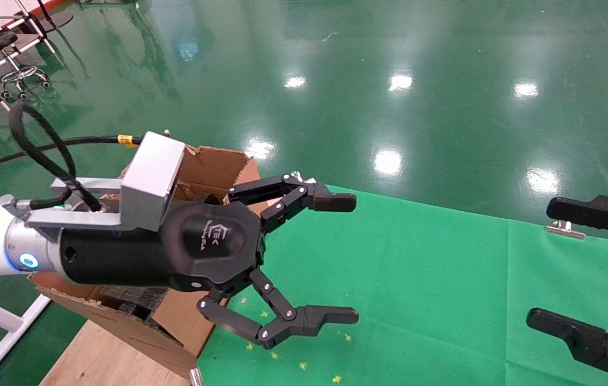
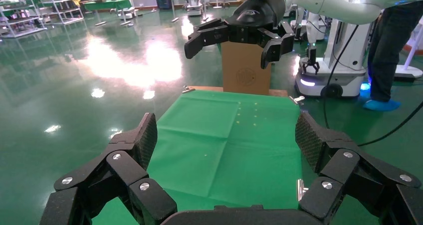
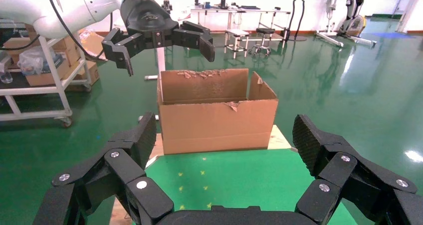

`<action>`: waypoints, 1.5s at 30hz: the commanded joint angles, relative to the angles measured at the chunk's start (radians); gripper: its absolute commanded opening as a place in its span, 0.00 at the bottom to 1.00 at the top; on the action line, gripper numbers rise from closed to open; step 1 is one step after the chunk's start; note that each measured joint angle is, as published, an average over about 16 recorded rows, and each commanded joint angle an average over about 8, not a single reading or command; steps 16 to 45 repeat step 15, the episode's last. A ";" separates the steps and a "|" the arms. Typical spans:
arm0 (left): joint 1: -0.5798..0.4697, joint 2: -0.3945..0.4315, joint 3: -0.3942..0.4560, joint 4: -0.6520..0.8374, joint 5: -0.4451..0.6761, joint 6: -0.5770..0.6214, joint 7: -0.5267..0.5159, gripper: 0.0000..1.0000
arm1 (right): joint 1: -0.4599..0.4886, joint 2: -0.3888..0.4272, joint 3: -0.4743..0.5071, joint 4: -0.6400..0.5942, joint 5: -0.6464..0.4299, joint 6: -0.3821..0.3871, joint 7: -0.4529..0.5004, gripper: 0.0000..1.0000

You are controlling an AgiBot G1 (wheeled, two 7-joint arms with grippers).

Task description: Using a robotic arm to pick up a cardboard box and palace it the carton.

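Left gripper (image 1: 304, 262) fills near head view, fingers spread wide, nothing held, wrist horizontal, hovering beside/above the carton (image 1: 213, 166), pointing over green mat (image 1: 416, 279). Right gripper (image 1: 566, 268) at mat's right edge, also wide, empty, looks parked. Carton sits at mat's left end, flaps torn, top open (image 3: 217, 110). Can't make out where the cardboard box is; can't tell if it's inside the carton. Step, my guess: post-drop or pre-pick. Next needs locating the box, then lowering the wide hand onto it.
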 commanded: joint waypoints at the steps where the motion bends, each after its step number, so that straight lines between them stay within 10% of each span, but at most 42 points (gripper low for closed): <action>1: 0.000 0.000 0.000 0.000 0.000 0.000 0.000 1.00 | 0.000 0.000 0.000 0.000 0.000 0.000 0.000 1.00; 45: -0.001 0.000 0.001 0.002 0.001 0.000 -0.001 1.00 | 0.000 0.000 0.000 0.000 0.000 0.000 0.000 1.00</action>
